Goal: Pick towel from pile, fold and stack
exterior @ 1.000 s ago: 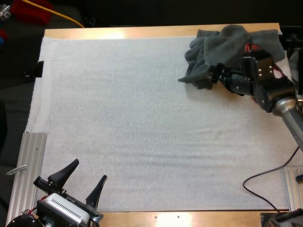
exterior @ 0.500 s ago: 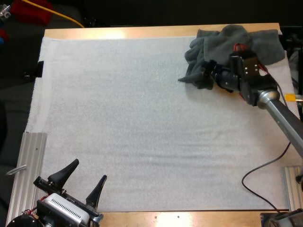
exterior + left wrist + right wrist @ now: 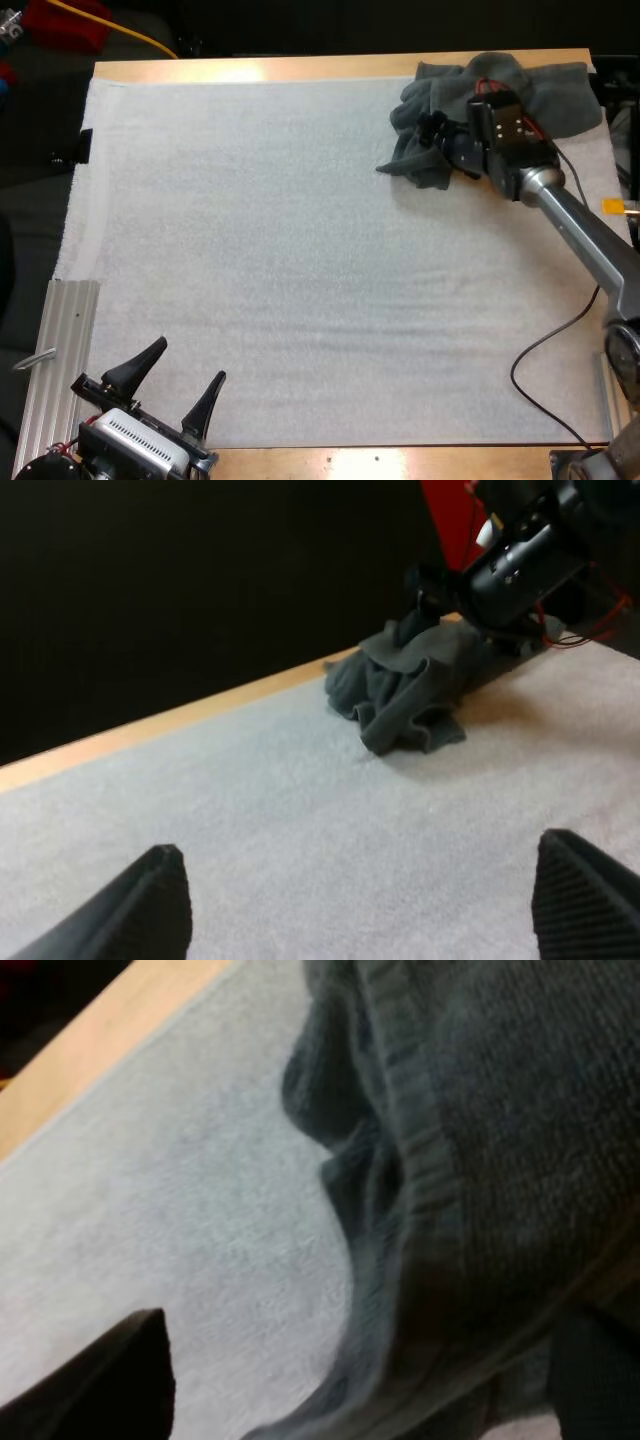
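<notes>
Our right end effector (image 3: pixel 432 135) is spread wide over the crumpled towel pile (image 3: pixel 560 90), far right of the bench (image 3: pixel 300 68); our left end effector (image 3: pixel 190 360) sits open and empty, near left.

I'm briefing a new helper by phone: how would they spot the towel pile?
Start at the white mat covering the wooden table. Go to its far right corner: the towel pile is the only dark, crumpled grey-green heap there.
</notes>
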Motion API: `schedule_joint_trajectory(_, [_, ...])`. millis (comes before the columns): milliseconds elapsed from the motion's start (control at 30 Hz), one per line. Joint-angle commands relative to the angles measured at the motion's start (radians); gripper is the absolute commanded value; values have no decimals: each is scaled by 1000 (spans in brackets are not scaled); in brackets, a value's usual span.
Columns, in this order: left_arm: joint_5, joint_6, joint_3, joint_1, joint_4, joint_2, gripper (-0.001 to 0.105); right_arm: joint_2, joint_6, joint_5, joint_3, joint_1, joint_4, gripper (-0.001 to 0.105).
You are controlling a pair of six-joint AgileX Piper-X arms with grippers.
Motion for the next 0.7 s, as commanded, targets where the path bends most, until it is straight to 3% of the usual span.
schedule_joint_trajectory(0, [7,-9,-6,-1,7,-100,68,7,2,12,-13,1,1,74])
schedule_joint_trajectory(333, [7,-9,-6,-1,13,-100,68,63,2,35,-30,-2,-11,72])
schedule_joint_trajectory(500, [19,-9,-6,-1,13,-100,68,71,1,49,-30,-5,-15,46])
schedule_joint_trajectory(667, [30,-15,-6,-1,13,-100,68,73,-5,52,-30,-16,-37,32])
